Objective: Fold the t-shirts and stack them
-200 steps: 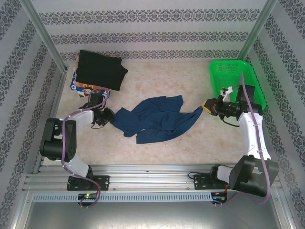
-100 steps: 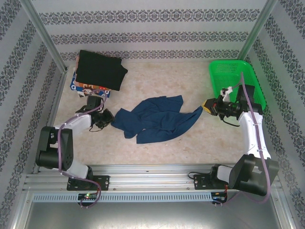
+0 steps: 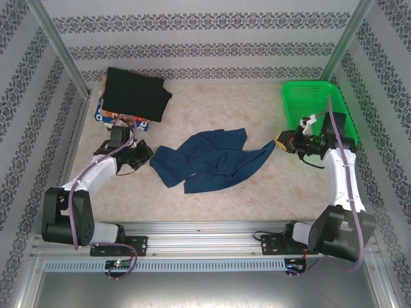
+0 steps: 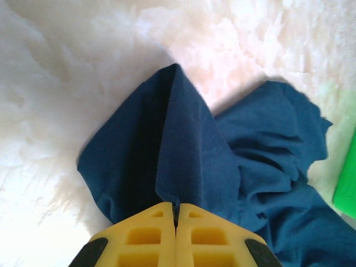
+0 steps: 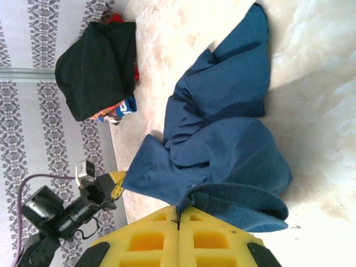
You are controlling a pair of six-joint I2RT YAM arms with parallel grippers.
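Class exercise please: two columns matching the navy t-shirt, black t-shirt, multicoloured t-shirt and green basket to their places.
1 navy t-shirt
2 black t-shirt
3 multicoloured t-shirt
4 green basket

A far right
B under another shirt
C centre, crumpled
D top of far-left pile

Pairs: 1-C, 2-D, 3-B, 4-A

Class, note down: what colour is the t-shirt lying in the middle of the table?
Navy blue t-shirt, clearest in the top external view.
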